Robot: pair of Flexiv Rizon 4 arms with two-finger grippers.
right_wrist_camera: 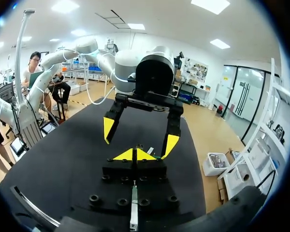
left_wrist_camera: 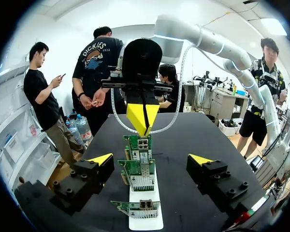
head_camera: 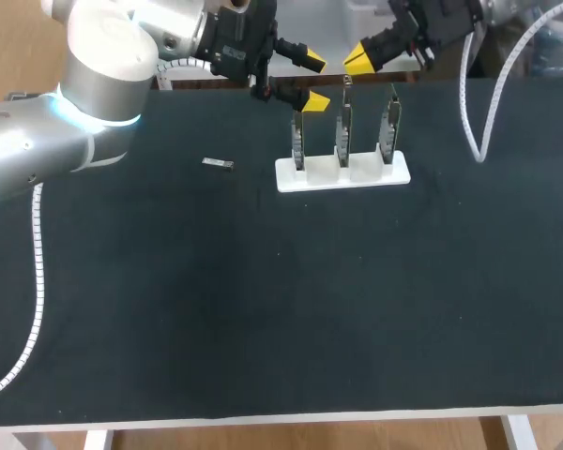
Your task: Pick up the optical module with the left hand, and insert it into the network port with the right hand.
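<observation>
The optical module (head_camera: 218,163), a small grey bar, lies alone on the black table, left of the white stand (head_camera: 343,173). Three upright green network-port boards (head_camera: 343,131) stand in it. My left gripper (head_camera: 312,82) hangs open behind the stand's left board, holding nothing. In the left wrist view its tips (left_wrist_camera: 150,162) flank the row of boards (left_wrist_camera: 141,175). My right gripper (head_camera: 359,58) is shut with nothing visible in it. It hovers above and behind the middle board, facing the left gripper (right_wrist_camera: 140,137). Its joined yellow tips (left_wrist_camera: 141,116) show over the farthest board.
The black mat (head_camera: 263,300) covers the table; its front edge is a white strip (head_camera: 281,417). A white cable (head_camera: 479,103) from the right arm droops onto the mat right of the stand. The left arm's cable (head_camera: 33,281) hangs along the left side.
</observation>
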